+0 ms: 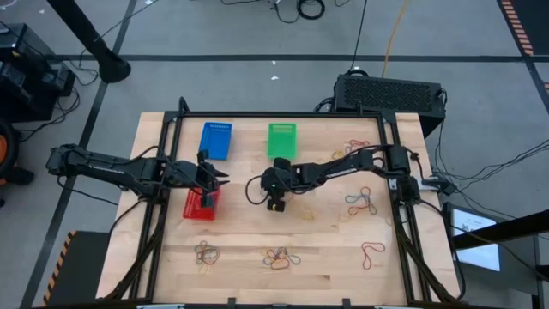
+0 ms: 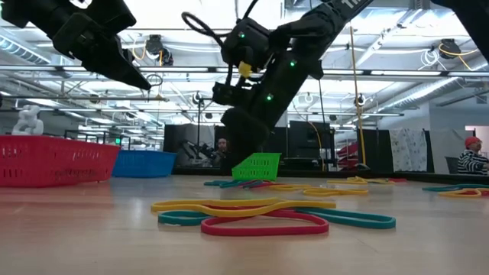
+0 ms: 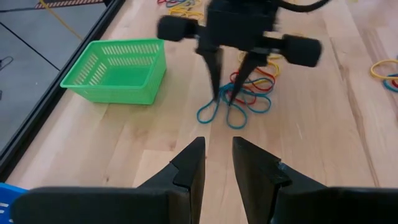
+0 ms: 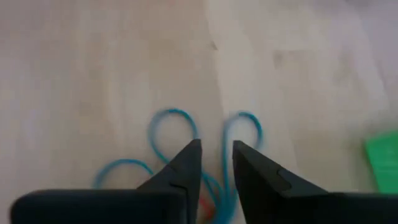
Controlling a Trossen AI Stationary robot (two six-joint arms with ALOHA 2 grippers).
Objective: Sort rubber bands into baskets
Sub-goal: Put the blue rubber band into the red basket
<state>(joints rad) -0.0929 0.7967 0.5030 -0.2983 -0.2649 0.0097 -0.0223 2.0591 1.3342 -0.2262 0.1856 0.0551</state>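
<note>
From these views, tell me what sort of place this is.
Probably a robotics lab or workshop: exposed ceiling ducts and lights, loose cables on the floor, and a wooden table in a black frame.

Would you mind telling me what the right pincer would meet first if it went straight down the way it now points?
Most likely the blue rubber bands on the table: the right pincer points down at them, slightly open; remaining depth is unclear.

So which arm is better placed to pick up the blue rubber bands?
The right. Its claw is directly over the blue rubber bands, while the left claw hangs above the red basket.
</note>
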